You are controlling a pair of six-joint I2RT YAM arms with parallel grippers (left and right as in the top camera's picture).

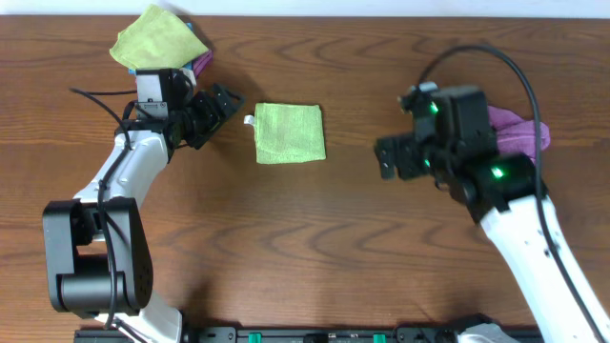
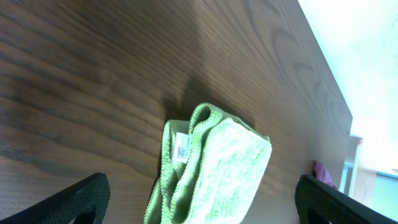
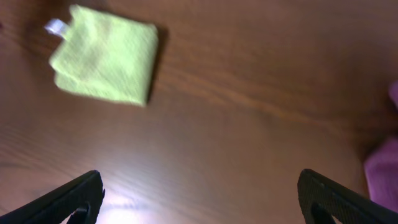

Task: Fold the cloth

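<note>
1. Left gripper (image 1: 217, 110): the jaws are spread wide with nothing between them. It sits just beside the left edge of the folded green cloth (image 1: 290, 132), not touching it. In the left wrist view the cloth's stacked edges and its white label (image 2: 180, 147) face this gripper.
2. Right gripper (image 1: 389, 157): the jaws are likewise spread and empty. It is well to the right of the cloth, above bare table (image 1: 315, 238).
3. Cloth position: middle of the table, between the two grippers, lying as a compact near-square. The fold appears complete or nearly so.
4. Risk: the fold reopens. Cause: a low pass of the left fingers toward the cloth could catch the loose stacked edge and peel the layers apart.
5. Risk: the layers skew. Cause: a pinch that takes only the top layer would drag it off the layers beneath.
6. Risk: nearby items get snagged. A second green cloth (image 1: 157, 38) lies behind the left arm, and a purple cloth (image 1: 519, 129) lies beside the right arm. Cause: a careless retreat could sweep either one out of place.
</note>
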